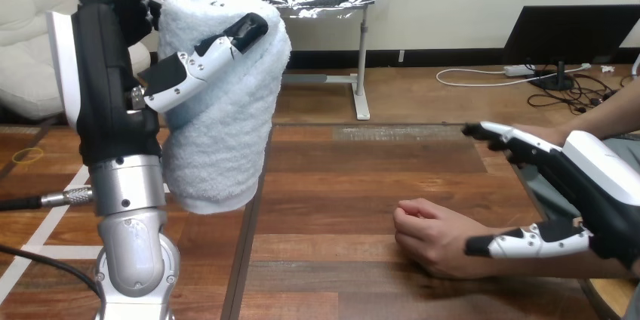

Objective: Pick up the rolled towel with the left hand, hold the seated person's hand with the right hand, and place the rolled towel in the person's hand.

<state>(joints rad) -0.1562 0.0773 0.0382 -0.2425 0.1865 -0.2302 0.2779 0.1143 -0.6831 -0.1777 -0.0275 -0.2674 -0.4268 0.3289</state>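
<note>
Pale-blue rolled towel (226,116) in left hand (106,71), fingers (219,44) curled round; right hand (604,176) straight-fingered beside person's hand (430,233).

Raised left hand (106,63) curls; right hand (604,180) low (fingers extended).

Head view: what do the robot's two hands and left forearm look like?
Left hand: black body, white shell along its back, jointed fingers white with black tips. Its forearm is a silver cylinder with small dark screws. Right hand: same build, black with a glossy white back shell.
</note>
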